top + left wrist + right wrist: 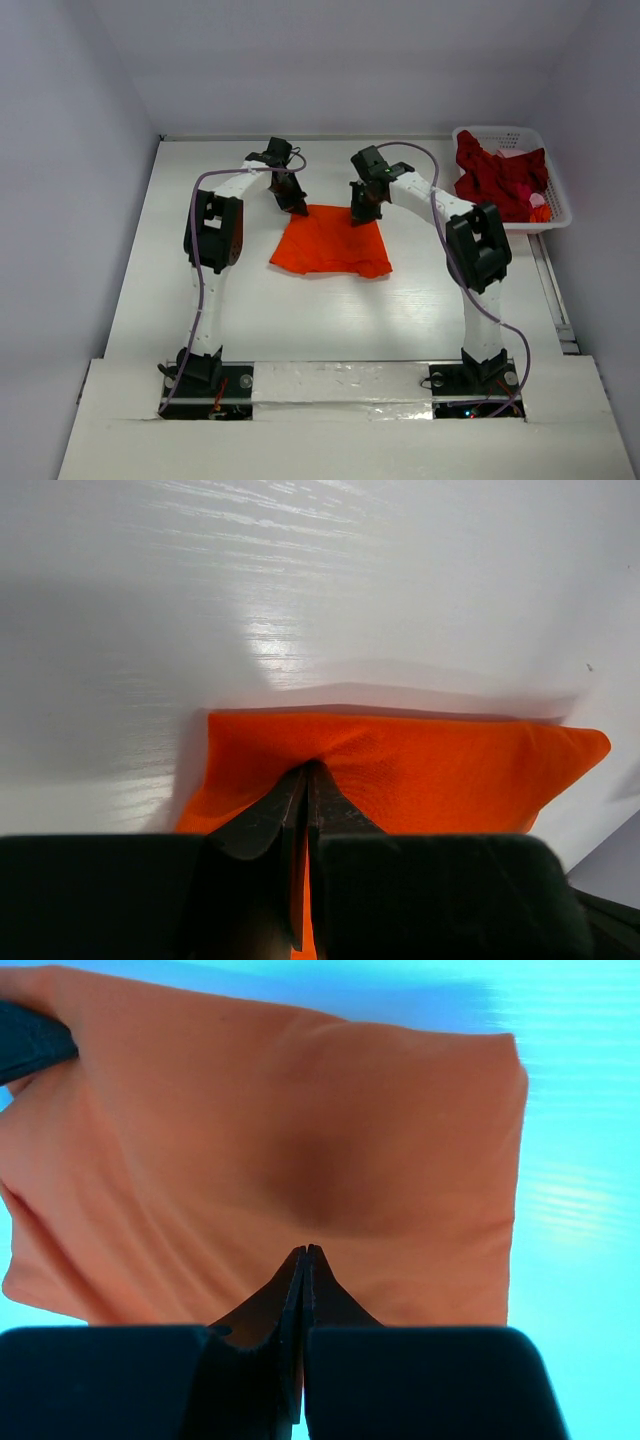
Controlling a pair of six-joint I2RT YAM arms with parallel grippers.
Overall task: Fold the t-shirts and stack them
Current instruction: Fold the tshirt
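At the desk (pixel 300 320) centre, my left claw (pixel 298 208) pinches a far corner of the orange t-shirt (pixel 330 248) lying there, my right claw empty just above it, dark red t-shirts (pixel 492 175) heaped in the white basket (pixel 561 212).

Plain bright orange t-shirt (pixel 333 240), white table (pixel 300 320) beneath it, dark red t-shirts (pixel 497 178) to its right in white lattice basket (pixel 498 130), black left gripper (pixel 307 772) and black right gripper (pixel 303 1252) at its far edge.
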